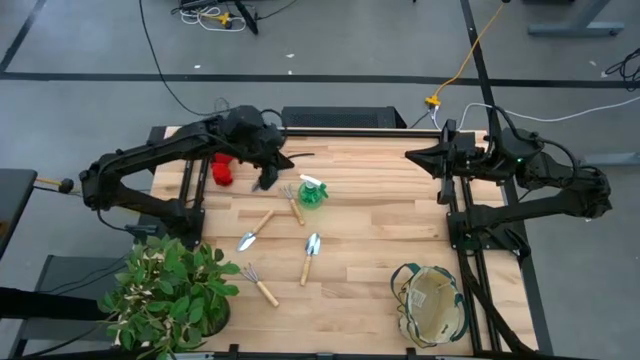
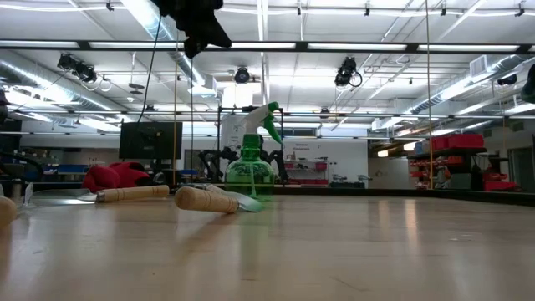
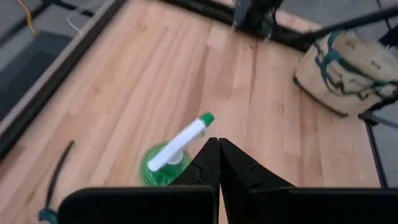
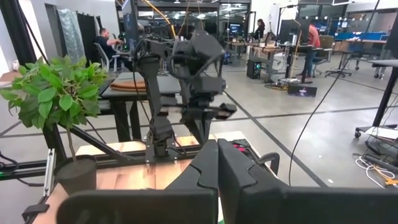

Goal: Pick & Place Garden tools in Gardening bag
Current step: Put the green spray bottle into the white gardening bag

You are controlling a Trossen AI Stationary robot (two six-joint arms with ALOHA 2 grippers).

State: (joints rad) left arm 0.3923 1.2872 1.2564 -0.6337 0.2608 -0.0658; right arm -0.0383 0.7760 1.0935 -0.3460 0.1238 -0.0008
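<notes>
Above the spray bottle [image 1: 313, 192] we are hovering our left gripper [image 1: 268, 183] clenched and empty; trowels [image 1: 311, 246] are lying untouched, the bag [image 1: 432, 303] at five o'clock is waiting.

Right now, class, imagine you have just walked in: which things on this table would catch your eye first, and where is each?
The green spray bottle stands upright near the table's far edge, with the left gripper shut just beside it. A leafy potted plant fills the near left corner, and the beige gardening bag sits open at the near right. Between them, wooden-handled trowels and a small rake lie scattered.
</notes>
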